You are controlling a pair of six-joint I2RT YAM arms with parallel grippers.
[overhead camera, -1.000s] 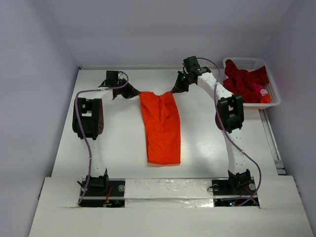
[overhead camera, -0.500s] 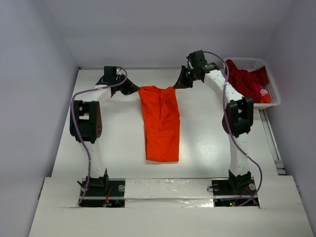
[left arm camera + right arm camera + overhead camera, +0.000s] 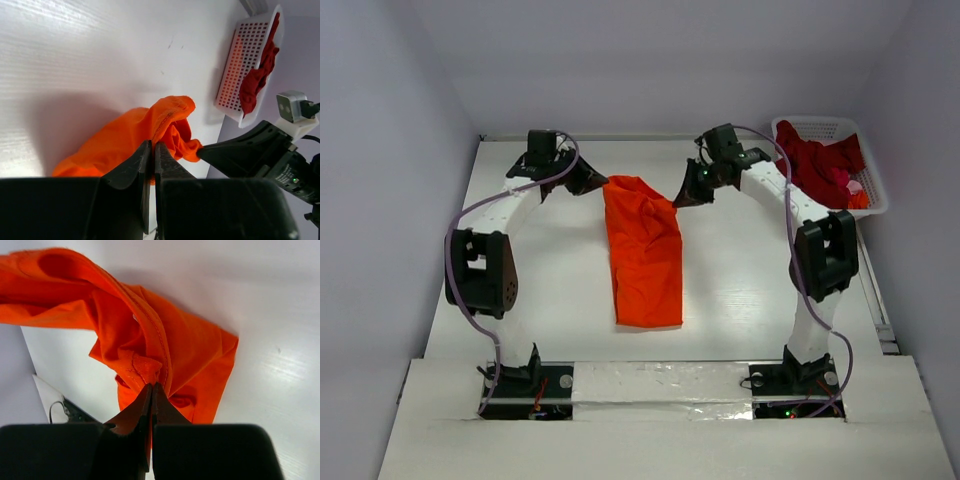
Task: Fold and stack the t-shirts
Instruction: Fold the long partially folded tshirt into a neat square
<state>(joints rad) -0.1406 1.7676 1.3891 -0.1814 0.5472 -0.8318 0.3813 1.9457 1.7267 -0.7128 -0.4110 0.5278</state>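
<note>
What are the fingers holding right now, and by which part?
The orange t-shirt: left fingers shut on its far left corner, right fingers on its far right corner.

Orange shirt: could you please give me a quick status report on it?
Left gripper and right gripper both shut on orange shirt's far end. Far end raised, near end flat on table. Red shirts in basket, nothing blocking.

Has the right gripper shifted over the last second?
Yes: the right gripper, shut on the orange t-shirt, has drawn slightly back from the far edge of the table.
</note>
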